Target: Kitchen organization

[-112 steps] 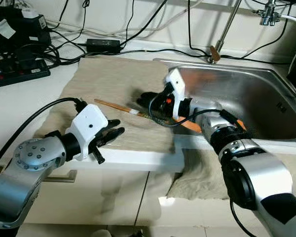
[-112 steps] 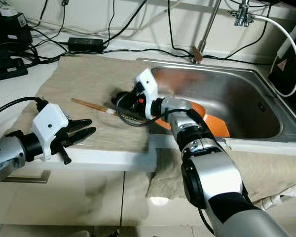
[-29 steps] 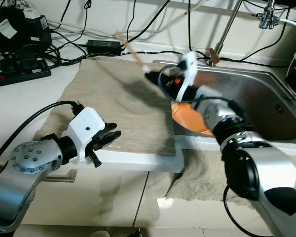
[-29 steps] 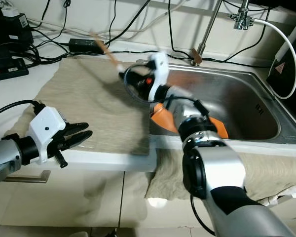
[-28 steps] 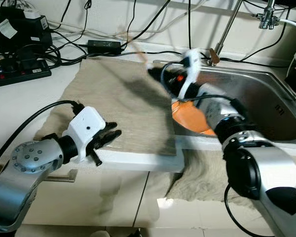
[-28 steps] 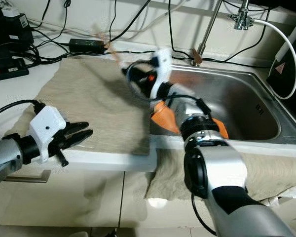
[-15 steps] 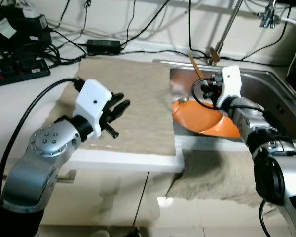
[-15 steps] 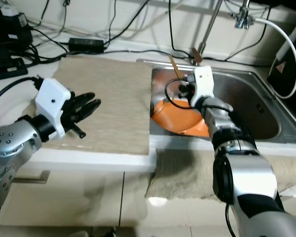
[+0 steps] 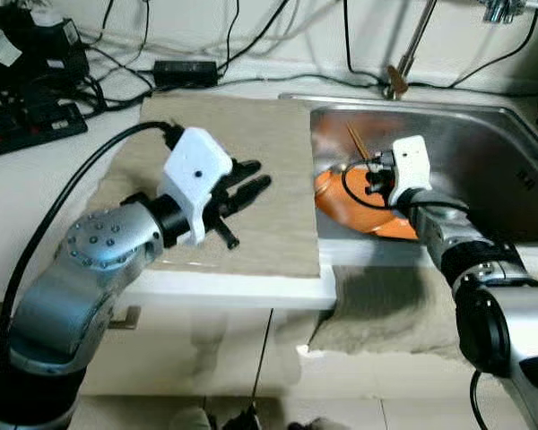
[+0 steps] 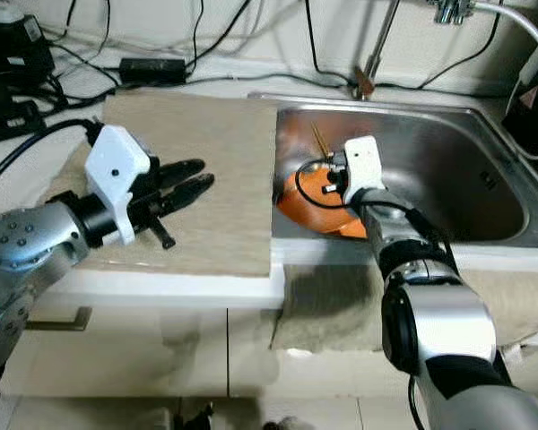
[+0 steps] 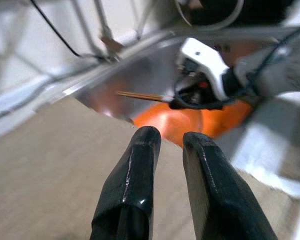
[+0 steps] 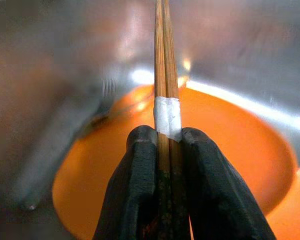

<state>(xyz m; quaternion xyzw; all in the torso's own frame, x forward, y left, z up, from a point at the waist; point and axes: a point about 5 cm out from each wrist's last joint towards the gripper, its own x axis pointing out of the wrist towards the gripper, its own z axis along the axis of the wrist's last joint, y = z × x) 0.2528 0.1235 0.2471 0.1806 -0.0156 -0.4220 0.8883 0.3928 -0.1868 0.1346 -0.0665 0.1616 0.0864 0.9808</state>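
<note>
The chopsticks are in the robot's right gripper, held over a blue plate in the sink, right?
Not quite: the plate is orange, not blue, as the right wrist view shows. The rest holds: the right gripper is shut on the chopsticks, held over that orange plate in the sink.

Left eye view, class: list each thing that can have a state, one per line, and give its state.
Chopsticks: taped as a pair, gripped, held over the bowl.
Right gripper: shut on the chopsticks, inside the sink.
Left gripper: fingers slightly apart, holding nothing, over the cloth.
Orange bowl: tilted in the sink.
Sink: dry-looking.
Cloth: spread flat.
</note>
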